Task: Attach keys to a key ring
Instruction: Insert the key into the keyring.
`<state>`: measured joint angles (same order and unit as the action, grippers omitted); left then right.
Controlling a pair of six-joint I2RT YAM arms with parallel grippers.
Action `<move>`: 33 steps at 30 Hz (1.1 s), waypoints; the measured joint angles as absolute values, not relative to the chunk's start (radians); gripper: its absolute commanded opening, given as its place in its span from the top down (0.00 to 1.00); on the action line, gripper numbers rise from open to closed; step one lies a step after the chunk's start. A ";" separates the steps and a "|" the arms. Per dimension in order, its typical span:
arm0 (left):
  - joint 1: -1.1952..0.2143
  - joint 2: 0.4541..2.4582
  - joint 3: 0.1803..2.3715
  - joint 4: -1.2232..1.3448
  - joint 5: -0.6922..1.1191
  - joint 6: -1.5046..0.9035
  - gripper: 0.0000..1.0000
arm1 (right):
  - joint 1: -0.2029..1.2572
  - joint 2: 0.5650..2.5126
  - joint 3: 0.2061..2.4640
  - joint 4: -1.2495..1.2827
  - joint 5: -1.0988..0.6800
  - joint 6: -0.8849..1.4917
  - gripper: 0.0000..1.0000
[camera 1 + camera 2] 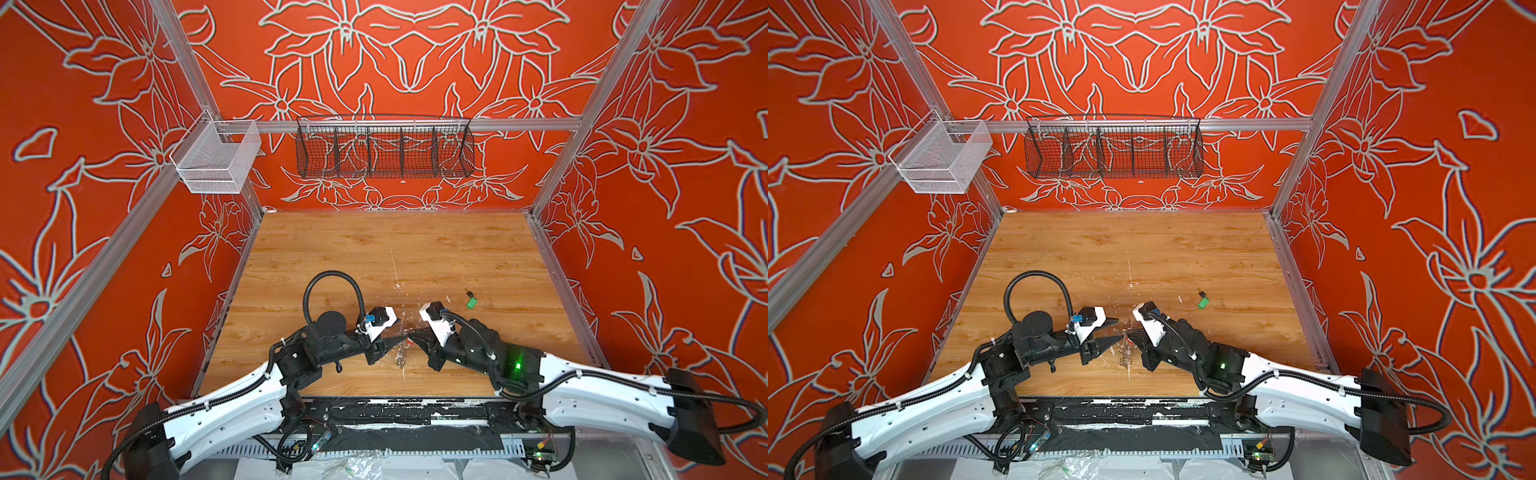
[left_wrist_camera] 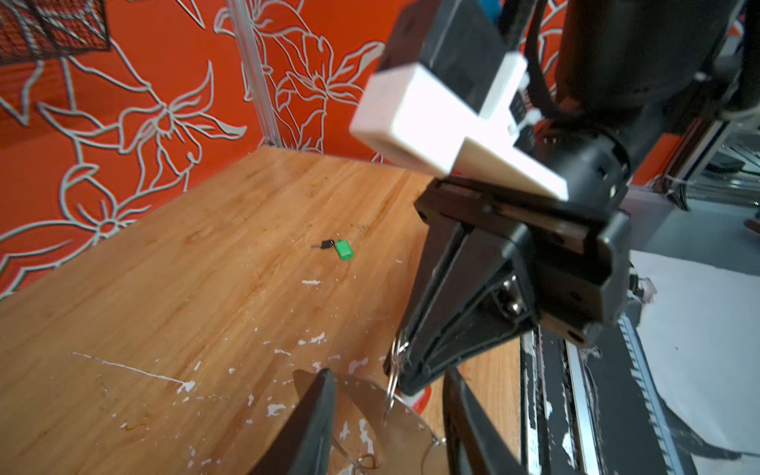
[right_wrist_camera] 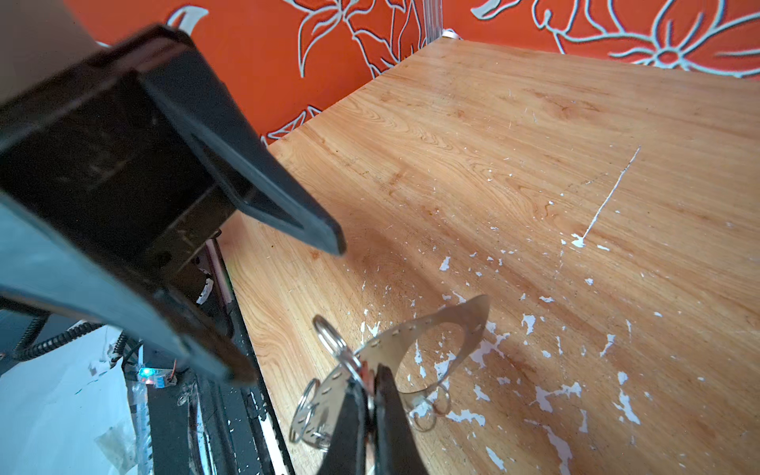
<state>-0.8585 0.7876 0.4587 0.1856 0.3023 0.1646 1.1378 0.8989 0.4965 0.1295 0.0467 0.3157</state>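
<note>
Right gripper [image 3: 370, 405]: clamped on ring [image 3: 460, 325]; orange key [image 3: 367, 372] seen at its tips.
Left gripper [image 2: 388, 382]: jaws parted, nothing held.
Green key [image 2: 343, 250]: left on table [image 2: 185, 296], well apart.
Risk: ring could be knocked loose by left fingers.

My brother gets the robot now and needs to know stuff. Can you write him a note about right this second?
Left gripper: open, close by the key ring, holding nothing.
Right gripper: shut on the key ring's rim.
Orange-red key: tag shows at the right gripper's tips; attached or not, cannot tell.
Green key: loose on the table, apart from the ring.
To do: attach the green key.
</note>
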 measured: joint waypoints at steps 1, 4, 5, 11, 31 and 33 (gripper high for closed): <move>-0.859 0.799 0.468 0.173 0.309 0.169 0.60 | 1.138 0.894 0.496 0.129 0.045 0.312 1.00; -0.859 0.828 0.492 0.150 0.321 0.181 0.64 | 1.138 0.886 0.496 0.127 0.042 0.295 1.00; -0.859 0.835 0.496 0.148 0.325 0.183 0.67 | 1.138 0.886 0.496 0.127 0.039 0.291 1.00; -0.859 0.856 0.513 0.139 0.344 0.191 0.87 | 1.138 0.888 0.496 0.122 0.032 0.279 1.00; -0.860 0.807 0.435 0.258 0.316 0.170 1.00 | 1.119 0.888 0.473 0.174 0.044 0.350 1.00; -0.860 0.799 0.422 0.276 0.311 0.167 1.00 | 1.098 0.888 0.452 0.212 0.005 0.373 1.00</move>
<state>-0.8600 0.7990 0.4225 0.2760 0.3111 0.1669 1.0985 0.8883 0.4522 0.2123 0.0051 0.3725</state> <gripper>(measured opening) 0.048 0.063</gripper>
